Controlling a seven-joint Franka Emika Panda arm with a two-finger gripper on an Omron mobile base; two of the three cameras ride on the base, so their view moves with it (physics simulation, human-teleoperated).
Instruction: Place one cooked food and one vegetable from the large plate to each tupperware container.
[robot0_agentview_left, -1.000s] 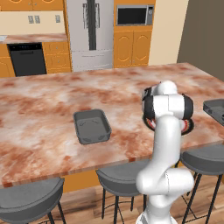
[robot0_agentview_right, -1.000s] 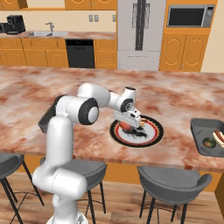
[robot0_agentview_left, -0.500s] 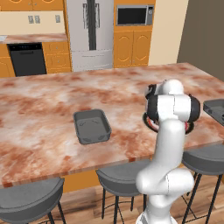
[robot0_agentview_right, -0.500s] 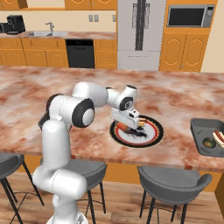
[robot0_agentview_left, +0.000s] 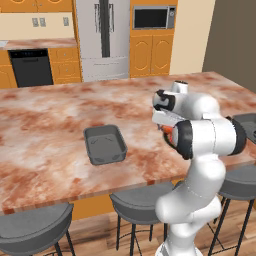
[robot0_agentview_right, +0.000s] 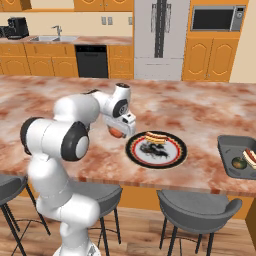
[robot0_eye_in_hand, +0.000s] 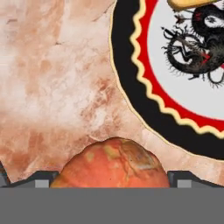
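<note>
The arm has swung away from the large plate (robot0_agentview_right: 135, 150) toward the robot's left, and the hand (robot0_agentview_right: 119, 131) now hangs over bare surface (robot0_agentview_right: 200, 107) beside it, its jaws spread wide around an orange-red vegetable (robot0_eye_in_hand: 113, 164). One tupperware container (robot0_agentview_right: 226, 159) already holds two foods; the other container (robot0_agentview_left: 105, 144) is bare. A hot dog (robot0_agentview_right: 156, 137) waits on the plate, so about half remains.
</note>
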